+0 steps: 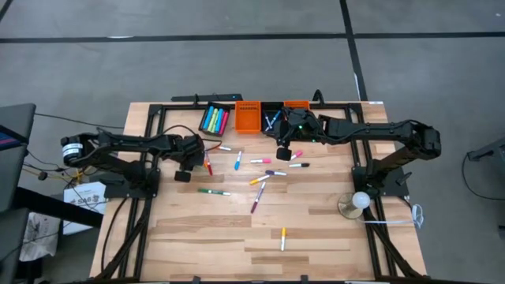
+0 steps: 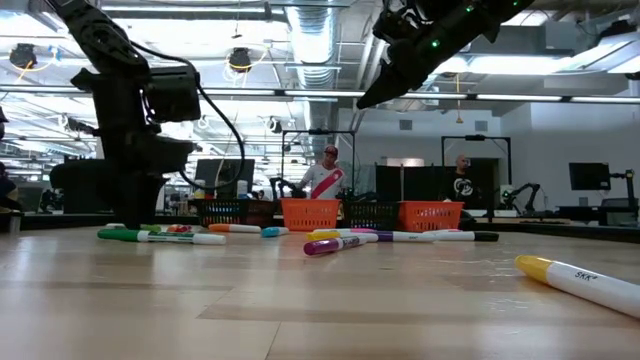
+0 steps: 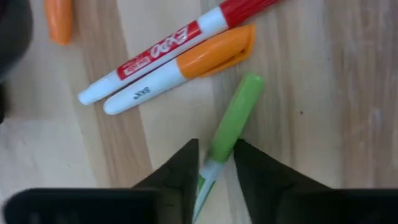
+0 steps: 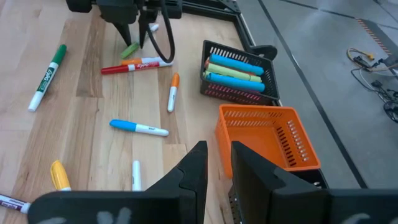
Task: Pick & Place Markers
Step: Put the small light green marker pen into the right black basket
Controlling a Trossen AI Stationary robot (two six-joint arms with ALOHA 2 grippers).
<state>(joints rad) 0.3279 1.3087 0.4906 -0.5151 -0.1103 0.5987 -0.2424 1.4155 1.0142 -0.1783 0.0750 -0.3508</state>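
The left hand (image 3: 214,167) pinches a light-green marker (image 3: 231,124) near its end on the counter (image 3: 348,93); so off-centre, it could swing or slip when lifted.

Markers (image 1: 260,180) lie scattered across the middle of the tabletop (image 1: 237,237), between the two arms, with one marker (image 1: 283,237) apart near the front edge. Bins (image 1: 248,115) stand in a row along the rear edge, two (image 1: 214,119) holding markers. The left hand (image 3: 214,163) straddles a marker (image 3: 233,121) lying on the tabletop beside two others.
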